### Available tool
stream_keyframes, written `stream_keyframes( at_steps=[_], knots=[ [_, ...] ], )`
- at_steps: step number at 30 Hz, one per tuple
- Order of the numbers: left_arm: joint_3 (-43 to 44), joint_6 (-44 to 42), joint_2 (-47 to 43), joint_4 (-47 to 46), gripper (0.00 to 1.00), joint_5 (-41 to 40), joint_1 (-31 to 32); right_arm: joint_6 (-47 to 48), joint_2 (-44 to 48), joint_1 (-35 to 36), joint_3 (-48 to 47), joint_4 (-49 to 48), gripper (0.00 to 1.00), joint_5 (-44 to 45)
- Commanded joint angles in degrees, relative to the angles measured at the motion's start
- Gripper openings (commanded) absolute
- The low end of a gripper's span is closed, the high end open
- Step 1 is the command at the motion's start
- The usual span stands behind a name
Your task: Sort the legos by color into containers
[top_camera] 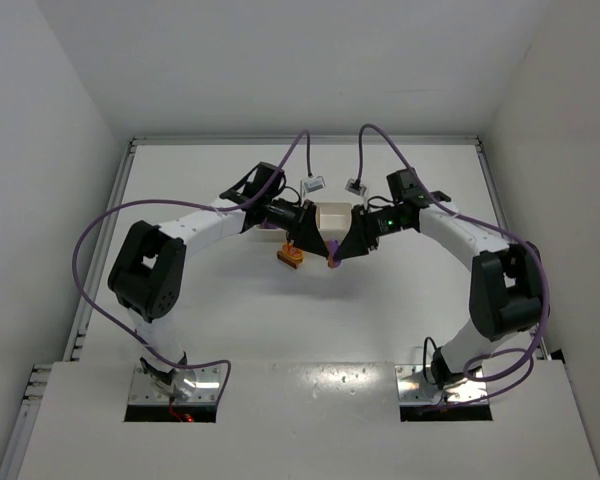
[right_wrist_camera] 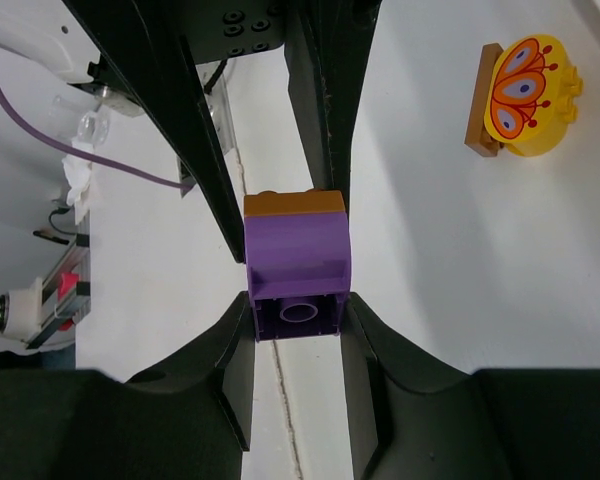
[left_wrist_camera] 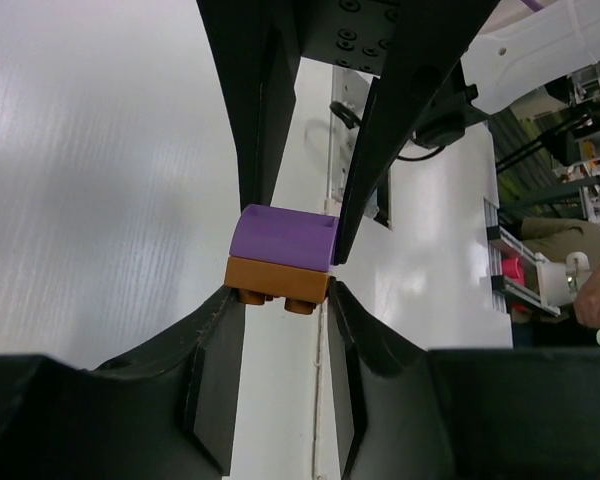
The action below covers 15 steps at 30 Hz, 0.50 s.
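Right gripper [right_wrist_camera: 298,305] pinches purple brick [right_wrist_camera: 297,255]; left gripper [left_wrist_camera: 278,292] pinches brown brick [left_wrist_camera: 277,277] joined to it; yellow brick [right_wrist_camera: 530,95] to their left.

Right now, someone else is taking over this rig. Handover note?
Left gripper: shut on the brown brick.
Right gripper: shut on the purple brick.
The two bricks are joined, held between both arms.
Yellow butterfly brick, against a brown plate, lies on the table.
Done: nothing visibly sorted; tray in view behind the grippers.
Left: separate the pair, then bin every brick by colour.
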State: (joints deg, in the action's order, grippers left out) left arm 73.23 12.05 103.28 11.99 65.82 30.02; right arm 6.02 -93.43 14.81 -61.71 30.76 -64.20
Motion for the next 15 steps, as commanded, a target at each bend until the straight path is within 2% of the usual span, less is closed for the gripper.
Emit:
stream_keyframes(
  at_steps=[1,15],
  knots=[
    [-0.4,-2.1,-2.6,-3.5,0.00,4.5,2.4,0.6,0.5,0.0,-0.5,-3.2,0.00,-1.5],
    [-6.8,-4.4,-5.5,-3.5,0.00,0.6,1.9,-0.5,4.7,-8.7,-1.0,-3.2,0.00,-4.4]
  ],
)
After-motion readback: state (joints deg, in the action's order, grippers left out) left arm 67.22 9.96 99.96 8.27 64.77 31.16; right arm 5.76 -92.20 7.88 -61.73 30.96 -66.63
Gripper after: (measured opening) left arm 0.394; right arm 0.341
